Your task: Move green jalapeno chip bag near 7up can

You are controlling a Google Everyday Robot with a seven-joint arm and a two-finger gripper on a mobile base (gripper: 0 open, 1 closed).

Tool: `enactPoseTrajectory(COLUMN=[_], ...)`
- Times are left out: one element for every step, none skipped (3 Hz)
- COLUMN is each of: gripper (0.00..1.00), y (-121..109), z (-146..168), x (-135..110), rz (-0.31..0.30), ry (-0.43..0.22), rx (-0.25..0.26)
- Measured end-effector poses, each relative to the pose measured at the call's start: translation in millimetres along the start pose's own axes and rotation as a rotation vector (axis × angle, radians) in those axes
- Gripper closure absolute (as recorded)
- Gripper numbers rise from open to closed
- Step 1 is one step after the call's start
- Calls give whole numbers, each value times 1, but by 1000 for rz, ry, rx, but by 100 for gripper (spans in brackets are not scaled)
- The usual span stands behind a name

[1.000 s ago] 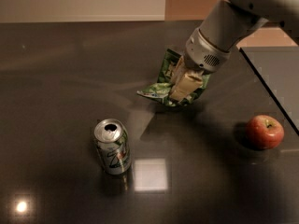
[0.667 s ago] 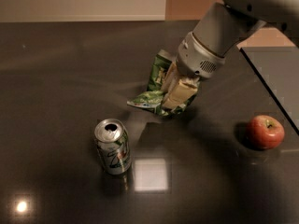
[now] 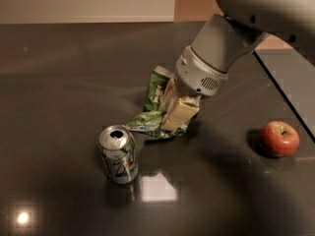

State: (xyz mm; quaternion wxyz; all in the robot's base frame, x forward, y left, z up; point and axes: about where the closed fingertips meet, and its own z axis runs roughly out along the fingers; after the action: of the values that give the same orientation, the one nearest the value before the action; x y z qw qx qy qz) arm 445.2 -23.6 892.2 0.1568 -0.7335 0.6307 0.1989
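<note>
The green jalapeno chip bag (image 3: 153, 102) is crumpled and held in my gripper (image 3: 175, 113), whose cream fingers are starting to open. The bag's lower edge rests on or just above the dark table, right of and a little behind the 7up can (image 3: 118, 154). The can stands upright with its silver top open, right at the bag's lower left corner. My grey arm comes down from the upper right and hides the bag's right side.
A red apple (image 3: 279, 138) sits on the table at the right. The dark glossy table (image 3: 59, 82) has a seam or edge (image 3: 285, 97) running diagonally at the far right. A bright light reflection lies just right of the can.
My gripper has carried the chip bag left and toward the front, closer to the 7up can. The can and the apple have not moved.
</note>
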Motion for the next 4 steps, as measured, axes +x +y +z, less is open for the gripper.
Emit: enactPoseTrajectory(gripper=[60,36,13,0], y=[0,-3,-2,-2], z=[14,24,23,23], x=[0,3,2,1], rz=[41,77,76,73], ry=[29,44,44,44], rx=[-13,-21,-18,-15])
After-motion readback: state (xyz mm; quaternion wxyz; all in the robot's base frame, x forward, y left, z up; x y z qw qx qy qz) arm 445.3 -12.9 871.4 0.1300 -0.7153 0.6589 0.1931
